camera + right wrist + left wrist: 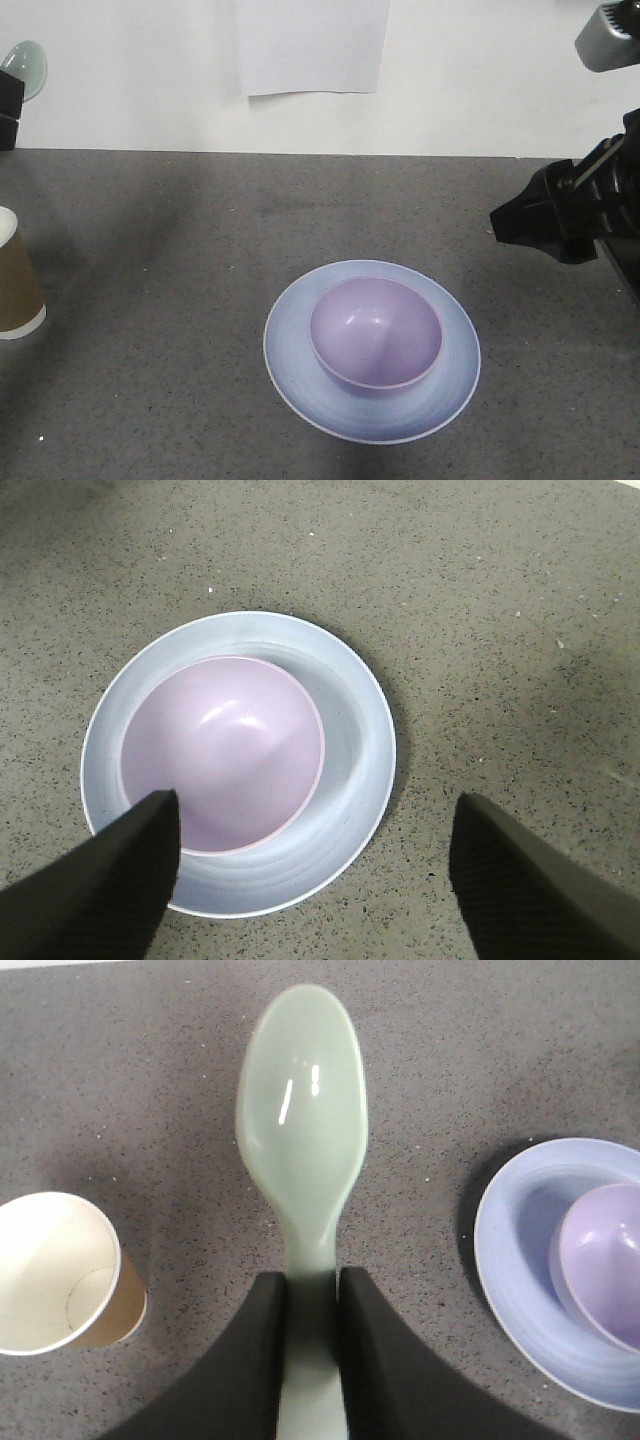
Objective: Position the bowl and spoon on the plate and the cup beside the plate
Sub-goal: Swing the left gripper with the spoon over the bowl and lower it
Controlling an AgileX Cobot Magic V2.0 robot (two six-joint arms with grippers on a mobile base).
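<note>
The lavender bowl (376, 331) sits inside the pale blue plate (300, 375) near the table's middle. My left gripper (311, 1285) is shut on the handle of the mint-green spoon (302, 1120), held up in the air at the far left; its bowl end (26, 65) peeks out at the top left of the front view. The brown paper cup (15, 280) stands upright at the left edge, well apart from the plate. My right gripper (315, 815) hangs open to the right of the plate, holding nothing.
A white sheet of paper (313, 45) hangs on the back wall. The grey speckled table (180, 240) stretches between cup and plate. The right arm (565, 210) stands over the table's right side.
</note>
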